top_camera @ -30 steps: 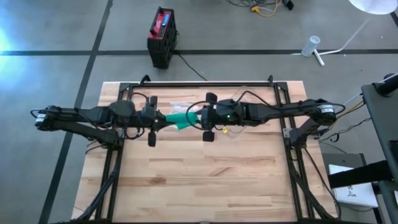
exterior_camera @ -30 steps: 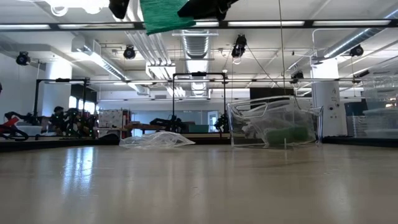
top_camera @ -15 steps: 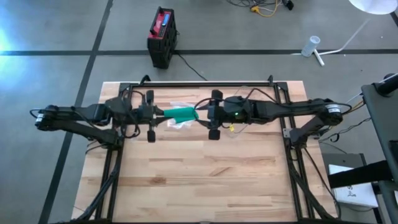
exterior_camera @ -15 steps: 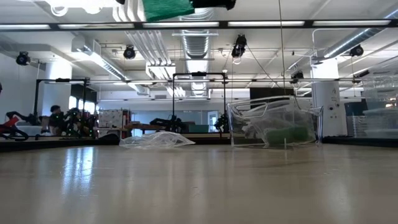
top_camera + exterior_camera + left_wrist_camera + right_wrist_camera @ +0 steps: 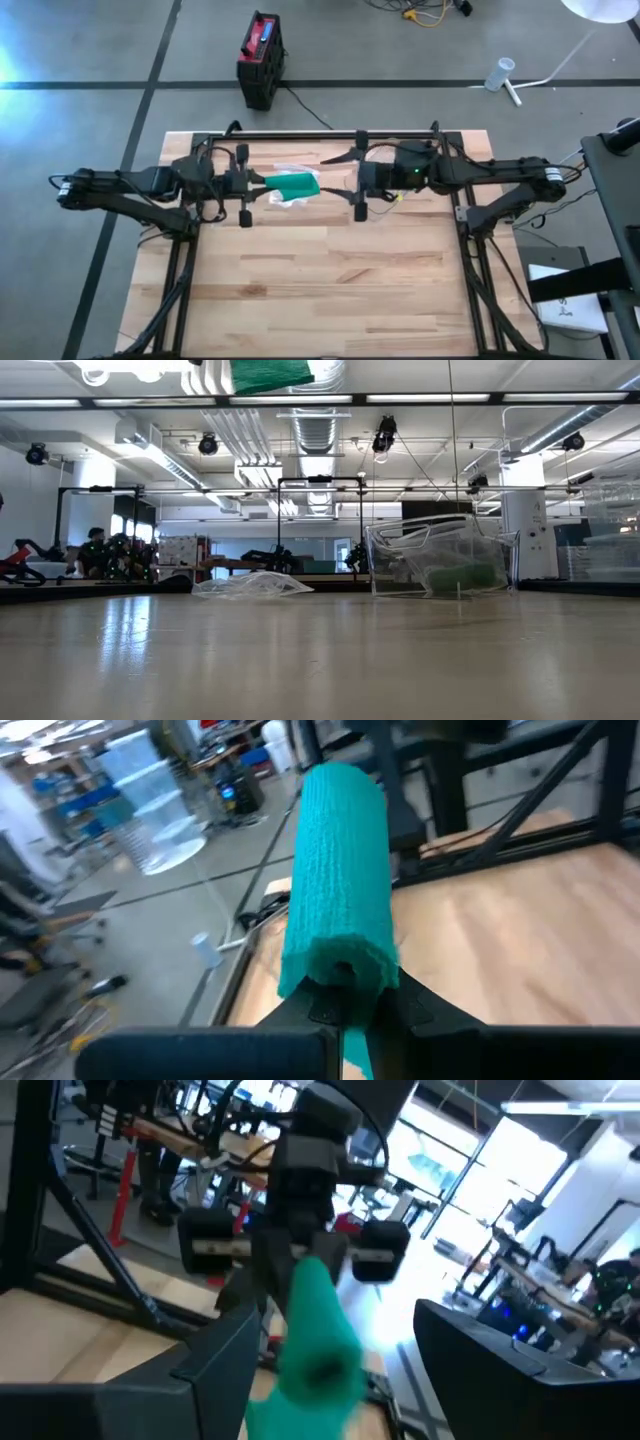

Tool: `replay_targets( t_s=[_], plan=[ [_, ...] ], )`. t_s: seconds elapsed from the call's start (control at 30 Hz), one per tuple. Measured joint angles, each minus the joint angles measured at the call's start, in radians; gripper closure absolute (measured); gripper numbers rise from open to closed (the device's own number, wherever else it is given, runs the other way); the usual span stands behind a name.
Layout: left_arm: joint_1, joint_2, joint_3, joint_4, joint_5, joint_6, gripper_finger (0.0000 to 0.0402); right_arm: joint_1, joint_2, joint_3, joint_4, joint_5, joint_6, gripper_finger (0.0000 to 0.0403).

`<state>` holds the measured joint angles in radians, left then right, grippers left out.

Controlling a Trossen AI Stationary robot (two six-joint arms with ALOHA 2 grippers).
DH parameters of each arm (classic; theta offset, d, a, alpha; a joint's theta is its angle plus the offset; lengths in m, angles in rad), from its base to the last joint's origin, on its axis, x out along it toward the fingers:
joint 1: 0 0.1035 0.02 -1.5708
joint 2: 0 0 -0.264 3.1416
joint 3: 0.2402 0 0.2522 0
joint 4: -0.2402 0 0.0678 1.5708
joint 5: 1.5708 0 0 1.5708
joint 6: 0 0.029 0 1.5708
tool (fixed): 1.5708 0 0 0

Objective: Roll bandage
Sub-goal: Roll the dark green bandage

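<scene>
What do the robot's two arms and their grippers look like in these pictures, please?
Both arms are dark, slim and jointed, with black cables looping along them. The left gripper and the right gripper each end in a black crossbar carrying two dark flat fingers. A small green light glows on the right arm's wrist.

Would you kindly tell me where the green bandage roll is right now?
In the high view, the green bandage roll is held above the table's far middle, one end shut in the left gripper. The open right gripper sits just clear of its other end.
</scene>
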<state>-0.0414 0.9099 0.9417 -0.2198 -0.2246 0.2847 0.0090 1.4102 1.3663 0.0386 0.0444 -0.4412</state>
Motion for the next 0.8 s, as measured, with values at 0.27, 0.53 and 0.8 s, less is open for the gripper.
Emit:
replay_targets(
  t_s=[0.27,0.53,0.8],
  plan=[
    [0.0,0.02,-0.001,-0.008,-0.057,0.033,0.0393,-0.023,0.099,0.003,0.067,0.053,0.025,0.0148],
    [0.0,0.02,-0.001,-0.006,-0.057,0.039,0.0393,-0.035,0.112,0.011,0.024,0.025,0.093,0.0172],
    [0.0,0.025,-0.002,0.003,-0.054,0.043,0.0393,-0.036,0.112,0.013,0.003,0.006,0.119,0.0205]
  ],
)
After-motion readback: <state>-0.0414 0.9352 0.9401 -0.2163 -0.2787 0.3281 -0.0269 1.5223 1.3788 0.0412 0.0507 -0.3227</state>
